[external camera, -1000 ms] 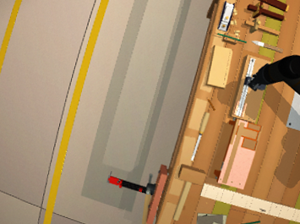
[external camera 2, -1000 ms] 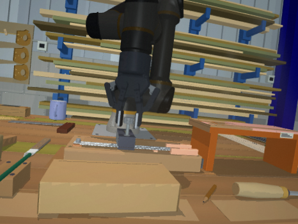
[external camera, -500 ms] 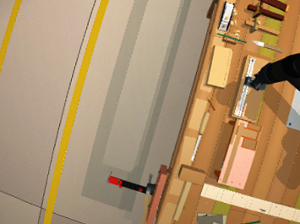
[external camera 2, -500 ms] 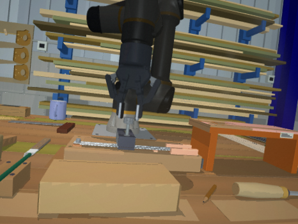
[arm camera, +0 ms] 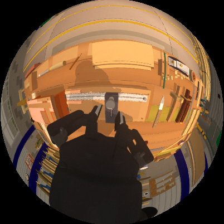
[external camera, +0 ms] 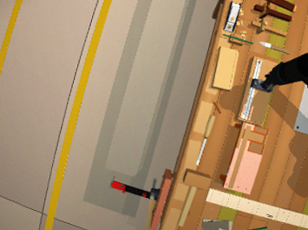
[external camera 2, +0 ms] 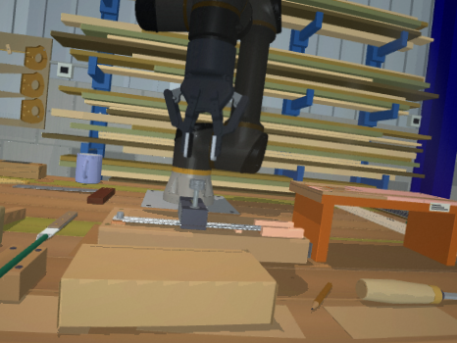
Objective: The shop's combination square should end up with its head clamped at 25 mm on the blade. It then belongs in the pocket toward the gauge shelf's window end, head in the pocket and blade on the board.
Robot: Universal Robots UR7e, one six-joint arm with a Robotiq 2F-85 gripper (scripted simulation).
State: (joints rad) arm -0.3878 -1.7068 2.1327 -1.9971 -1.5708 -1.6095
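My gripper (external camera 2: 199,145) hangs directly above the combination square, open and empty, its fingers well clear of the knob (arm camera: 111,103). The square's dark blue-grey head (external camera 2: 192,214) sits part-way along the steel blade (external camera 2: 147,221), with its clamping knob (external camera 2: 196,185) standing upright on top. The blade (arm camera: 83,96) lies flat along a low wooden board (external camera: 255,91) on the bench, and two pale pink strips (external camera 2: 274,227) lie at one end of it. The scale reading under the head cannot be read.
An orange shelf (external camera 2: 377,215) with a pink top stands beside the board. A wooden block (external camera 2: 166,289) lies in front, with a pencil (external camera 2: 321,296) and a chisel (external camera 2: 407,291) to its side. A mug (external camera 2: 88,167) and a small brown block (external camera 2: 100,195) lie behind.
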